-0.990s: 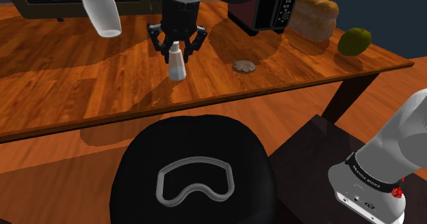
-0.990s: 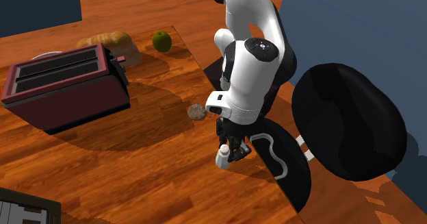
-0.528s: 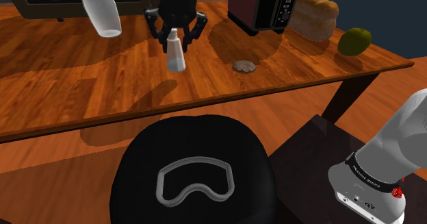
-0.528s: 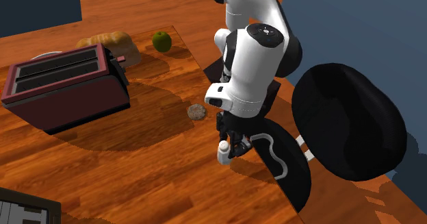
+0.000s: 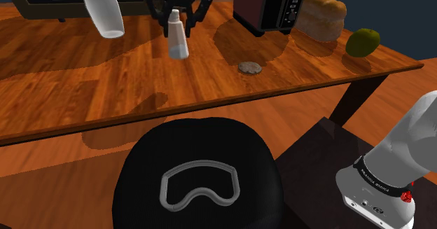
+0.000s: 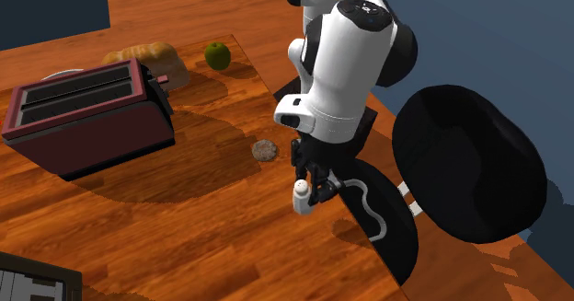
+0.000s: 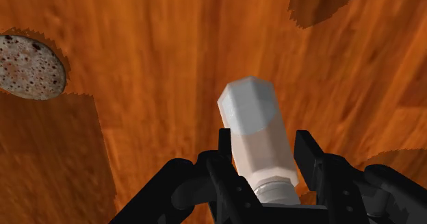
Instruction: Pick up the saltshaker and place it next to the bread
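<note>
The saltshaker [image 5: 178, 40] [image 6: 301, 198] [image 7: 256, 135] is a small white bottle with a narrow neck. My black gripper [image 5: 176, 14] [image 6: 308, 181] [image 7: 263, 162] is shut on its neck and holds it in the air above the wooden table [image 5: 84, 80]. The bread [image 5: 321, 15] [image 6: 147, 54] is a pale loaf at the table's far end, beyond the dark red toaster [image 5: 269, 5] [image 6: 87, 113], well away from the shaker.
A round brown cookie [image 5: 249, 67] [image 6: 265, 149] [image 7: 29, 66] lies on the table between shaker and toaster. A green apple [image 5: 362, 42] [image 6: 217, 54] sits past the bread. A white lamp shade hangs near the shoulder view's left. A black round chair [image 5: 199, 178] [image 6: 469, 166] sits beside the table's edge.
My gripper has risen with the saltshaker clasped in it, lifting it off the table surface; its shadow on the wood has drawn apart from it.
</note>
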You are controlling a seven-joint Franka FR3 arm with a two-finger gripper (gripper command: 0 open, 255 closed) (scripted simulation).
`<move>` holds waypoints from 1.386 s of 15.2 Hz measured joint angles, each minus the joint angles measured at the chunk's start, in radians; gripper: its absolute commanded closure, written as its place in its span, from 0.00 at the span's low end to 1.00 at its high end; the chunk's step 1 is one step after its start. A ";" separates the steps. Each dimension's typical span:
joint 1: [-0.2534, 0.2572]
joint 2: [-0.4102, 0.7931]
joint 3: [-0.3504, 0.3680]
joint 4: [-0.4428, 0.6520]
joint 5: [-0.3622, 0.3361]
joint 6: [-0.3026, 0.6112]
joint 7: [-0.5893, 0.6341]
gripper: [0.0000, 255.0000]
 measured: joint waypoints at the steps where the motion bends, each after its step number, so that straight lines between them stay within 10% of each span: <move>1: 0.002 0.002 0.001 0.017 -0.001 -0.016 -0.001 1.00; 21: 0.080 0.146 0.021 0.465 -0.092 -0.346 -0.002 1.00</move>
